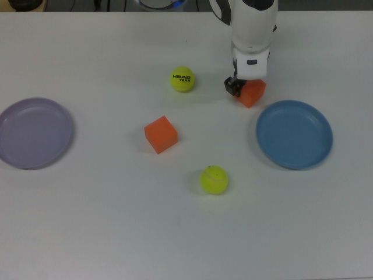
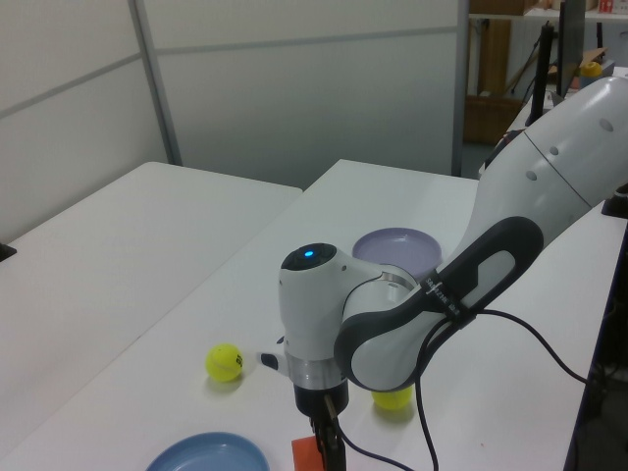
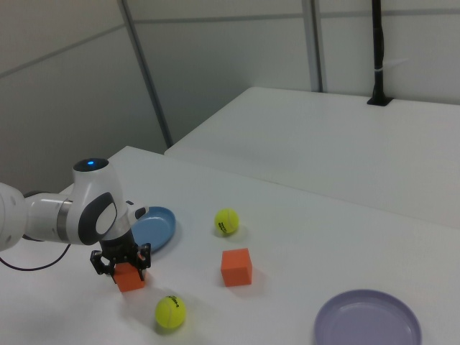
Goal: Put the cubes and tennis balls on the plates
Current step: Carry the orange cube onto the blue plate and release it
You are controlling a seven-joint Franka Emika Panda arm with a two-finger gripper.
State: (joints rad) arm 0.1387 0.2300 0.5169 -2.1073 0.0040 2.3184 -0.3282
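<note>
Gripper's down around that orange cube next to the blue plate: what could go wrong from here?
The gripper straddles the cube, which sits rotated in the top view, so the grip may land on corners and the cube could twist or slip. The blue plate lies close by; carried low, the cube could clip its rim.

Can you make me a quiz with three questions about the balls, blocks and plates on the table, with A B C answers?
1. Where is the gripper?
A. At the orange cube beside the blue plate
B. Over the lilac plate
C. At the HEAD ball

2. How many tennis balls lie on the table?
A. One
B. Two
C. Four

3. What is on the plates?
A. A cube on each
B. A ball on the blue one
C. Nothing yet

Answers:
1. A, its fingers straddle that cube in the right view.
2. B, the HEAD ball and a plain ball.
3. C, both plates are bare; the other cube sits on the table.
</note>
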